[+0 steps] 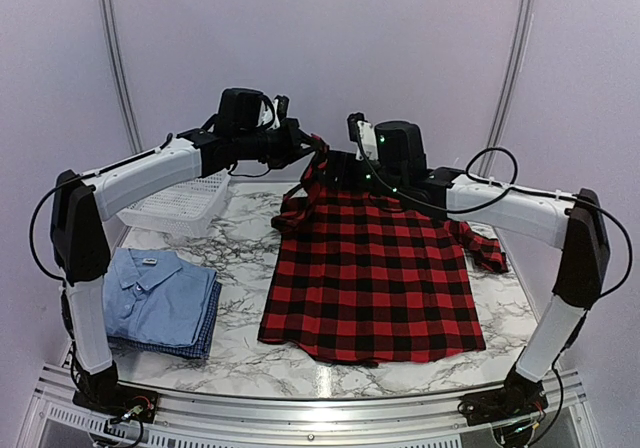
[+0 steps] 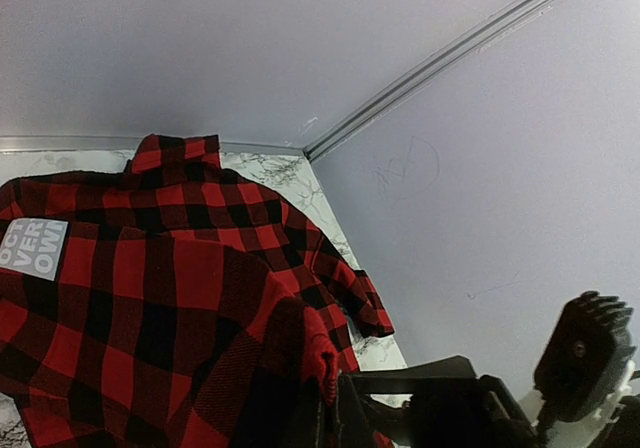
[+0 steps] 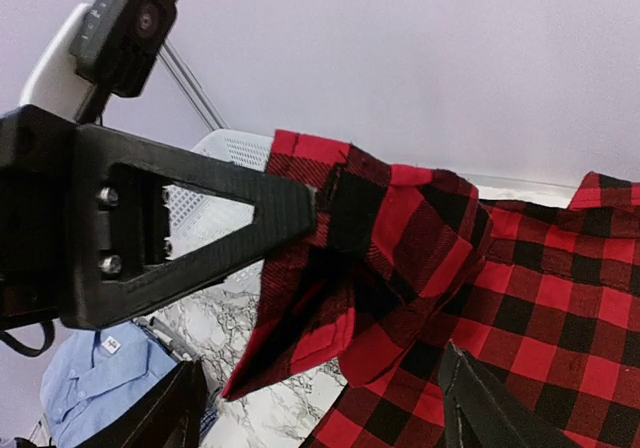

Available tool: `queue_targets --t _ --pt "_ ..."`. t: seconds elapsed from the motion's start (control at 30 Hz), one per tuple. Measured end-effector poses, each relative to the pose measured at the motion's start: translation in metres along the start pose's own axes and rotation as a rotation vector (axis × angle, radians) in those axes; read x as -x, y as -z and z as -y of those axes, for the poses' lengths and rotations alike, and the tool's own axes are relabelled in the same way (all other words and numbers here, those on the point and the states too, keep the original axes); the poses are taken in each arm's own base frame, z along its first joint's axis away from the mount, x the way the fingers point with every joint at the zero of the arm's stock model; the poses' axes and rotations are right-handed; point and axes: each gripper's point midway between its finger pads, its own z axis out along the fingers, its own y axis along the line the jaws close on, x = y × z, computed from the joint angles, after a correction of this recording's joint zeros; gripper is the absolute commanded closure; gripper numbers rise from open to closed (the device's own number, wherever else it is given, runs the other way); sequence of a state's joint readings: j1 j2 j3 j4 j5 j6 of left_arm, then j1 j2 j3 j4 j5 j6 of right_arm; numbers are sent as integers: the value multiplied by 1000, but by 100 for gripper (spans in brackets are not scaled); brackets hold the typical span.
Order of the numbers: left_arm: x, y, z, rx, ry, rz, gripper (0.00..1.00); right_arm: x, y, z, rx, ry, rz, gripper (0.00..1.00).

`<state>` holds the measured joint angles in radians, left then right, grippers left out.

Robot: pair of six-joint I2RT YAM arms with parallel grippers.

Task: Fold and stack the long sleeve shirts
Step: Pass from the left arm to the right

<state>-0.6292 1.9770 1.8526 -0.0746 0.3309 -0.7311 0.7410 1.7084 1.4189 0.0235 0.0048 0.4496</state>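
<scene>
The red-and-black plaid shirt point(image 1: 370, 268) lies spread over the middle of the table, its white lettering patch point(image 2: 35, 248) showing in the left wrist view. My left gripper point(image 1: 316, 149) is shut on the shirt's left sleeve and holds it lifted above the table. My right gripper point(image 3: 320, 413) stands open just beside it; its fingers point(image 3: 480, 398) straddle the hanging fold without touching it. At the left, a folded light blue collared shirt point(image 1: 150, 288) rests on a folded blue checked one point(image 1: 203, 336).
A white mesh basket point(image 1: 185, 203) sits at the back left, behind the folded stack. One plaid sleeve point(image 1: 485, 248) trails toward the right edge. Bare marble point(image 1: 240, 248) shows between the stack and the plaid shirt. Walls close in behind.
</scene>
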Motion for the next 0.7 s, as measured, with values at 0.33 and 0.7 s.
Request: queue_targets --t 0.33,0.7 --pt "-15 -14 -8 24 41 -18 100 -24 -22 10 7 -33 -63 22" --pt "-21 -21 -8 30 48 -16 100 -15 -25 17 -38 -51 -67 41"
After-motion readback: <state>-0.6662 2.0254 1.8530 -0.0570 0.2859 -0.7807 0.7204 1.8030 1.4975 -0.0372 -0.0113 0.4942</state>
